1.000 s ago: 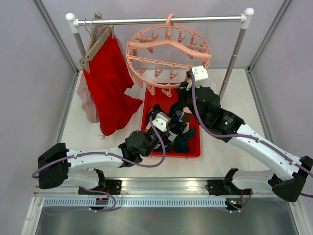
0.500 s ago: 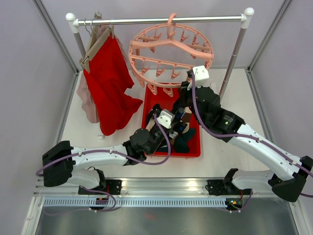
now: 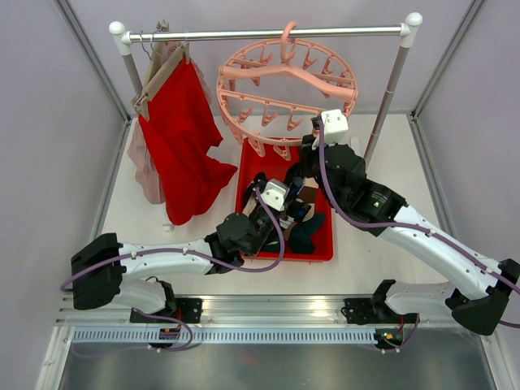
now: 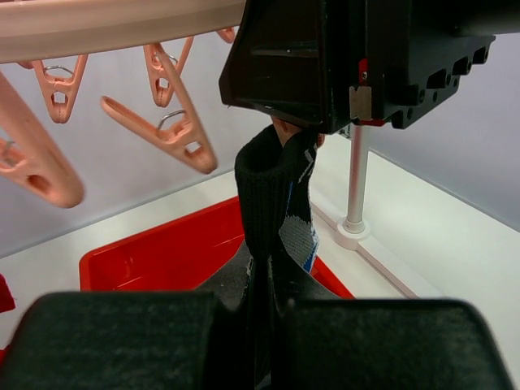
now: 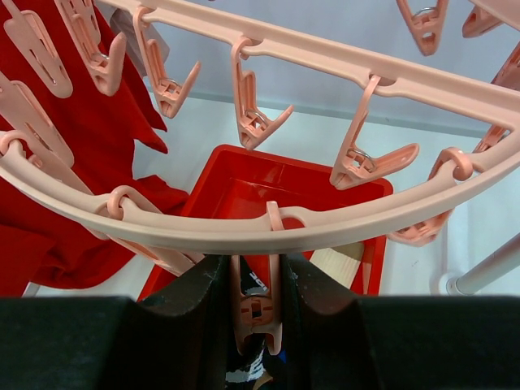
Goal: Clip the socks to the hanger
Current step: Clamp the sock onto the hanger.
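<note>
- The black sock [image 4: 270,195] stood upright over the red tray [image 4: 162,256], which sat mid-table. Its lower part was pinched between the pressed-together fingers of the left gripper [image 4: 262,296], and its cuff was raised to the underside of the right gripper [image 5: 258,294].
- The right gripper's fingers were squeezed onto either side of a clip peg [image 5: 258,315] dangling from the near rim of the hanger [image 5: 341,229]. Whether the peg's mouth had taken the cuff could not be told.
- The hanger hung by its hook from the rail [image 3: 268,34] over the far edge of the table [image 3: 431,179], above the tray's far end.
- Every other peg in view was bare and no sock hung clipped, so the first clipping looked merely in hand. The other socks [image 3: 307,231] lay heaped in the tray towards its near right corner, so most of the work seemed left.
- Only the left wrist view showed the sock's full length reaching the right gripper.
- Only the right wrist view showed the peg between the fingers, with the sock a dark scrap beneath.
- Only the top view showed the whole layout, including the red cloth [image 3: 183,138] hung towards the far left corner. There the arms covered sock and peg.
</note>
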`<state>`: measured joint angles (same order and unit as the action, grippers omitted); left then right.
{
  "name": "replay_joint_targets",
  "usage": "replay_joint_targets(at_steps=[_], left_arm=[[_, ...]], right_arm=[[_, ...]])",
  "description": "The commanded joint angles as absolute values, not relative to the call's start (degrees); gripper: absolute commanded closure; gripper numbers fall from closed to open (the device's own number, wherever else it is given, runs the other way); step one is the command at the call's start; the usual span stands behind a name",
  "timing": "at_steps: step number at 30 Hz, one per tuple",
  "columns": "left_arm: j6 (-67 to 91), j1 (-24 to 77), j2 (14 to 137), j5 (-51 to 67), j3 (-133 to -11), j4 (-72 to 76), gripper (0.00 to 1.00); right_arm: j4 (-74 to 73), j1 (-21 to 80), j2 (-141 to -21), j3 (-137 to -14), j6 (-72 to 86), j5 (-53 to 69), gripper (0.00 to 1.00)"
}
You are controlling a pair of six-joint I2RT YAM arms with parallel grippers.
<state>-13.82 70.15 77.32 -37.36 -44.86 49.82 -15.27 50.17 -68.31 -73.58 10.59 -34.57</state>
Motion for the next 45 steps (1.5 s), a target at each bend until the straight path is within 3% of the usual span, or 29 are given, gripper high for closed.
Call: replay_joint_targets(at_steps=[1, 30, 33, 45], left_arm=[[-13.8, 70.49, 76.29, -38.06, -46.93, 51.42, 0.98], [-8.79, 70.49, 76.11, -38.23, -49.92, 47.46, 0.98], [-8.44, 70.49, 76.11, -38.58, -50.27, 47.11, 0.98], [-7.03, 70.49, 74.89, -38.58, -51.5, 43.42, 0.98]], right_arm=[[-14.41, 50.27, -67.15, -75.14, 11.6, -37.53, 1.0], [-13.45, 50.19, -66.45, -74.36, 13.8, -36.04, 1.0], [-13.88, 50.27, -66.36, -74.36, 14.5, -35.16, 0.93], [-16.34, 50.27, -64.69, -74.97, 16.52, -33.66, 0.49]])
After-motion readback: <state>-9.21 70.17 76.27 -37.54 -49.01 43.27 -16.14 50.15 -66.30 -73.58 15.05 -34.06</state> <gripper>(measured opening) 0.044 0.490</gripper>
